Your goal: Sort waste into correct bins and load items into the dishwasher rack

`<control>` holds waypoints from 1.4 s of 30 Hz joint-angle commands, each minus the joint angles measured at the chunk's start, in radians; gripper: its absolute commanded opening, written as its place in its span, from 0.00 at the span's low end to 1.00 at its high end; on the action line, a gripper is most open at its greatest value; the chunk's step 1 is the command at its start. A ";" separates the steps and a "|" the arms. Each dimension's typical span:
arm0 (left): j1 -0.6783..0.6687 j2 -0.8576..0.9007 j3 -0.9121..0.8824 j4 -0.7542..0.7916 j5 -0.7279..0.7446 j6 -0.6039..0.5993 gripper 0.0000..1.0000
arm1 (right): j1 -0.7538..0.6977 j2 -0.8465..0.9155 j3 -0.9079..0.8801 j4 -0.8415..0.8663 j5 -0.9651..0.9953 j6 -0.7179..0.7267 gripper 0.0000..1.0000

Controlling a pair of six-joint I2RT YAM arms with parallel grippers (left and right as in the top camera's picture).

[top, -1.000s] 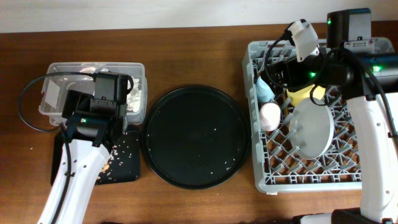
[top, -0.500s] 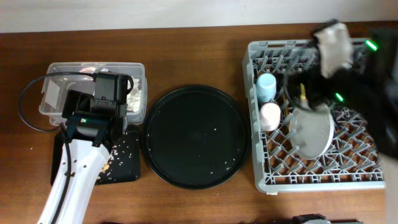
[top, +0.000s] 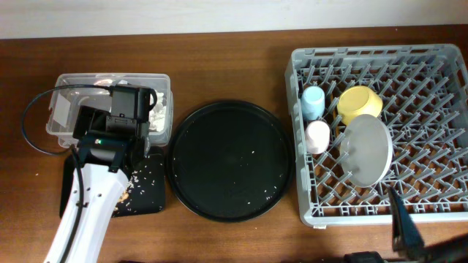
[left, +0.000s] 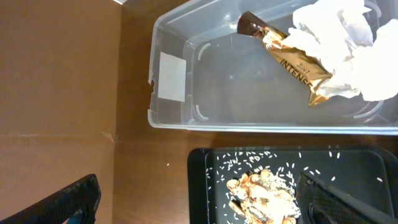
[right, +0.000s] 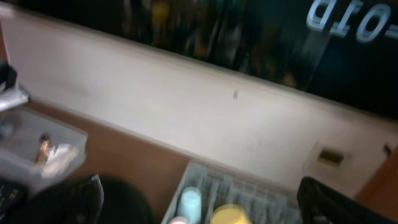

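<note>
The grey dishwasher rack [top: 446,204] holds a light-blue cup [top: 313,102], a pink cup [top: 317,136], a yellow bowl [top: 360,104] and a white plate [top: 365,150] on edge. My left gripper [left: 205,208] hangs open over the far edge of the black tray bin [left: 367,165], above beige food scraps [left: 261,196]. The clear tub [left: 186,118] behind holds a gold wrapper [left: 289,59] and white tissues [left: 348,43]. My right gripper [right: 202,208] is open and empty, raised and facing the wall. Its blurred view catches the blue cup [right: 189,202] and the bowl [right: 230,216].
A large round black tray [top: 230,161] with scattered rice grains lies between the bins and the rack. A black cable [top: 33,120] loops left of the clear tub [top: 66,80]. A dark part of the right arm [top: 406,234] shows at the bottom right edge.
The right arm has pulled away from over the rack toward the bottom right, leaving the yellow bowl uncovered in the rack. The left arm has not moved.
</note>
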 commanded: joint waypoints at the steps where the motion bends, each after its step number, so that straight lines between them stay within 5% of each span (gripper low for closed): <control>1: 0.003 -0.013 0.014 -0.001 -0.011 0.009 0.99 | -0.003 -0.198 -0.324 0.137 0.004 0.012 0.98; 7: 0.003 -0.013 0.014 -0.001 -0.011 0.009 1.00 | -0.003 -0.477 -0.876 0.544 0.001 0.103 0.98; 16: 0.003 -0.013 0.014 -0.001 -0.011 0.009 0.99 | -0.002 -0.534 -1.386 1.120 0.010 0.169 0.98; 23: 0.004 -0.013 0.014 -0.001 -0.011 0.009 0.99 | -0.002 -0.534 -1.542 1.143 0.035 0.176 0.98; 31: 0.003 -0.013 0.014 -0.001 -0.011 0.009 0.99 | -0.002 -0.534 -1.545 0.962 0.053 0.172 0.98; 42: 0.004 -0.013 0.014 -0.001 -0.011 0.009 0.99 | -0.003 -0.534 -1.545 0.966 0.054 0.172 0.98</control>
